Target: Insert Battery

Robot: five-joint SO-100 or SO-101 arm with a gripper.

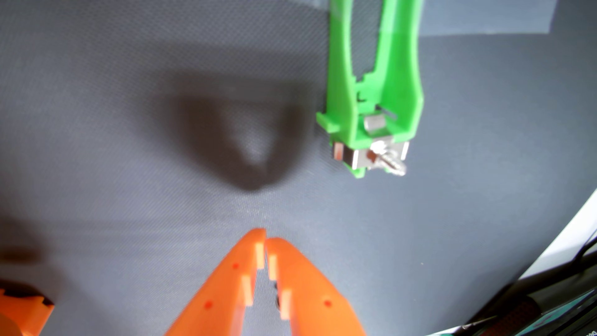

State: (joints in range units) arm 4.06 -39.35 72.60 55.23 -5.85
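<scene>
In the wrist view my orange gripper reaches up from the bottom edge with its two fingertips touching and nothing between them. A green plastic battery holder lies on the grey mat at the upper right, running up out of the top edge. Its near end carries a metal contact plate and a screw. The holder's slot looks empty where it shows. The gripper hangs well below and to the left of the holder, apart from it. No battery is in view.
A grey woven mat covers the surface, with the gripper's shadow on it. Grey tape holds the holder at the top right. The mat's edge, a white surface and dark cables sit at the bottom right.
</scene>
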